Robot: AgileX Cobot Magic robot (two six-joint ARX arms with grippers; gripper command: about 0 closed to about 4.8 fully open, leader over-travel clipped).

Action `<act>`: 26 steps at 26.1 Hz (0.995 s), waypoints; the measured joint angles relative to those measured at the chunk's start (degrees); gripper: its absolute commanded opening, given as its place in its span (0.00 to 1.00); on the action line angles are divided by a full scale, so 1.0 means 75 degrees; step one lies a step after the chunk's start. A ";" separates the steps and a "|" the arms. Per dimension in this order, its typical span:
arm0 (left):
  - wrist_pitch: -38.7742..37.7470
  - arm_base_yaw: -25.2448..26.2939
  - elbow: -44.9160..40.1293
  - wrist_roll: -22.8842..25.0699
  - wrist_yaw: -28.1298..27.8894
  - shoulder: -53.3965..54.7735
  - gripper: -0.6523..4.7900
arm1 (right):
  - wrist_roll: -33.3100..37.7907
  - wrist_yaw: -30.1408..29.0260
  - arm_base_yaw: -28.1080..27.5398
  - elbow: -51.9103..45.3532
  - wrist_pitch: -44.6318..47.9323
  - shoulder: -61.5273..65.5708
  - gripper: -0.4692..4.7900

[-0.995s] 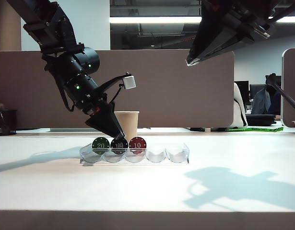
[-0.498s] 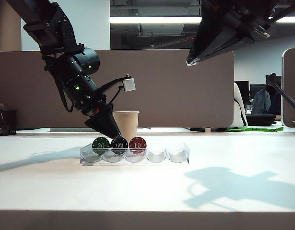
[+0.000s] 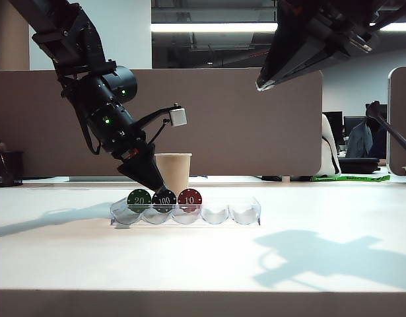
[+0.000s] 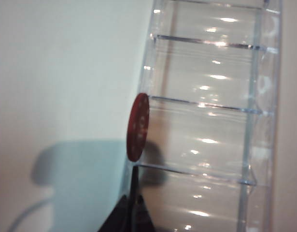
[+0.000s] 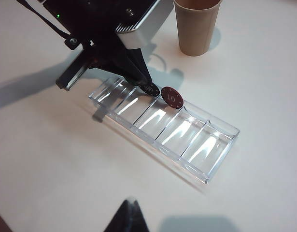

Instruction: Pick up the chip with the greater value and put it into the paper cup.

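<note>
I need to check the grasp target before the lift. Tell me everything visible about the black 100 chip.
The black chip is a small round disc with a white "100" and white dots around its edge. It stands upright on its edge in the clear plastic tray, in the second slot from the left in the exterior view, between the green 20 chip and the red 10 chip. The left tool is shut on its top edge. The paper cup stands behind it, apart.
</note>
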 measured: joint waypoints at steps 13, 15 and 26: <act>-0.0134 -0.0003 0.0090 -0.0052 0.0000 -0.0271 0.11 | 0.0000 0.0000 0.0000 0.0000 0.0000 0.0000 0.08; -0.0140 0.0000 0.0093 -0.0052 0.0000 -0.0423 0.11 | 0.0000 0.0000 0.0000 0.0000 0.0000 0.0000 0.08; -0.0085 0.0000 0.0093 -0.0052 0.0195 -0.1035 0.11 | 0.0000 0.0000 0.0000 0.0000 0.0000 0.0000 0.08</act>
